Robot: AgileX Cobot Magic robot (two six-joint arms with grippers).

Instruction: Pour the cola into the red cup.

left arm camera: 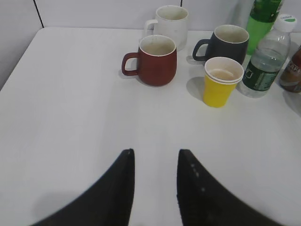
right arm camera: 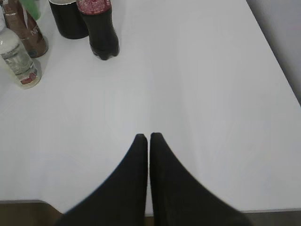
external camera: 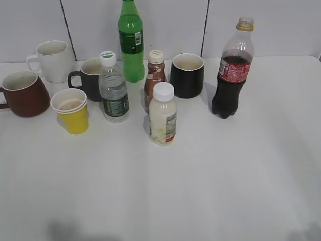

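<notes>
The cola bottle (external camera: 231,70) stands upright at the right rear of the table, uncapped, with a red label and yellowish neck ring; its lower part shows in the right wrist view (right arm camera: 99,28). The red cup (external camera: 23,94) stands empty at the far left; it also shows in the left wrist view (left arm camera: 156,60). My left gripper (left arm camera: 155,151) is open and empty above bare table, well short of the red cup. My right gripper (right arm camera: 148,136) is shut and empty near the table's front edge, far from the cola. Neither gripper shows in the exterior view.
A white mug (external camera: 52,60), dark grey mug (external camera: 89,78), yellow paper cup (external camera: 71,110), water bottle (external camera: 113,88), green bottle (external camera: 131,40), small brown bottle (external camera: 154,75), pale drink bottle (external camera: 163,114) and black mug (external camera: 187,74) crowd the rear middle.
</notes>
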